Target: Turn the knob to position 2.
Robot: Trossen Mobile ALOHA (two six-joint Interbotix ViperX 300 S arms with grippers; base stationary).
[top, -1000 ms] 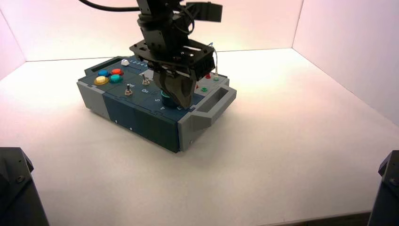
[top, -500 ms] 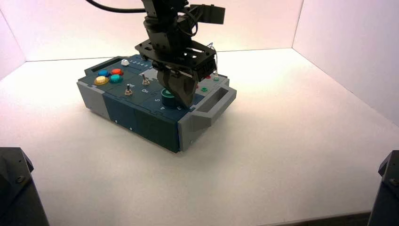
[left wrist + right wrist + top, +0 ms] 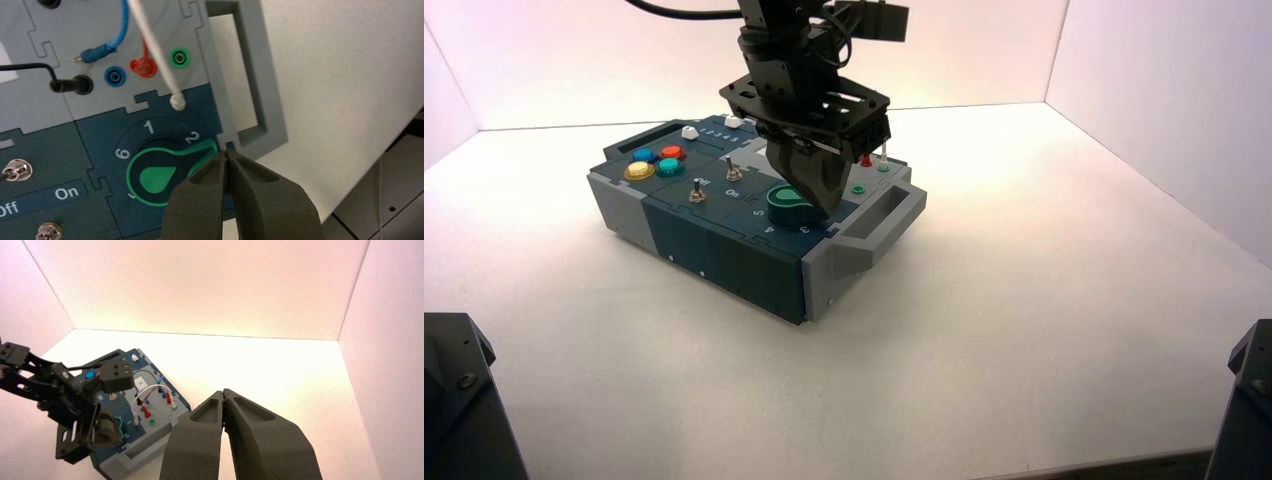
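The dark green knob sits on the blue panel near the box's grey handle end, also seen in the high view as the knob. Its pointed nose lies just beside the white digit 2, slightly on the handle's side of it. My left gripper is shut with nothing between its fingers, and its tips hover at the end of the nose. From above, the left gripper stands over the knob's far right side. My right gripper is shut and held well away from the box.
Digits 1 and 6 flank the dial. Metal toggle switches with On/Off lettering sit beside it. Plugged wires in white, red and blue stand close by. The grey handle and coloured buttons mark opposite ends.
The left gripper has slid a little sideways at the knob, staying low, toward the handle end. The knob, covered a second ago, now shows with its nose out.
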